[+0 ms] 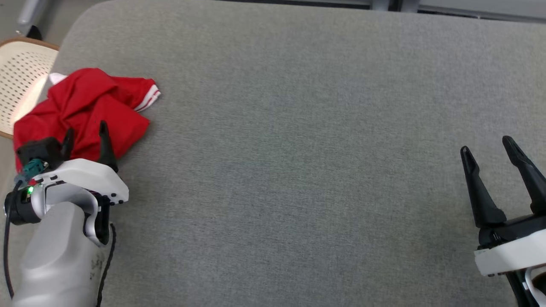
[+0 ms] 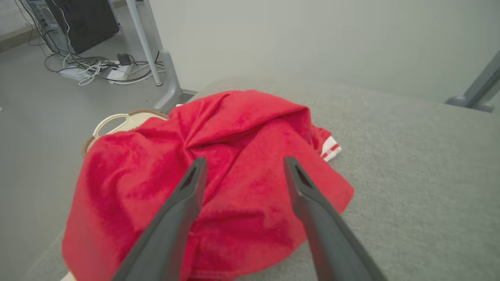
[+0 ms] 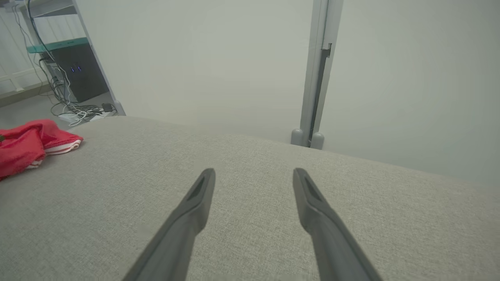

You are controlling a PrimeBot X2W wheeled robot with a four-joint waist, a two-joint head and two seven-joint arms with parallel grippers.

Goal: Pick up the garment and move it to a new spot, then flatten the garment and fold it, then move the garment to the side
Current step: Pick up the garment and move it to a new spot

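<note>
Left claw (image 1: pixel 85 134): both fingers spread wide, nothing pinched between them; the fingertips stand over the near part of the garment (image 1: pixel 89 106); whether they touch the cloth cannot be told from the head view; in the left wrist view my left claw (image 2: pixel 245 162) points across the middle of the garment (image 2: pixel 234 125), with red cloth showing in the gap between the fingers

Right claw (image 1: pixel 486 145): both fingers spread wide, holding nothing; it sits over bare table (image 1: pixel 298 149) at my right side, well apart from the garment; in the right wrist view my right claw (image 3: pixel 254 171) has only the grey cloth of the table (image 3: pixel 78 203) beyond its fingers

Garment: red, crumpled into a loose heap with deep folds; it lies at the far left corner of the table (image 2: pixel 410 175); one cuff with white stripes points toward the table's middle; the left part of the heap reaches over the table's left edge; in the right wrist view the garment (image 3: pixel 23 144) shows at the far left, striped cuff toward my right claw

Basket (image 1: pixel 21 76): cream, perforated, brown rim; it stands just beside the table's left edge, partly covered by the garment in the left wrist view (image 2: pixel 117 121)

Floor beyond the table: a tangle of cables (image 2: pixel 90 66) near a dark box (image 2: pixel 86 19)
</note>
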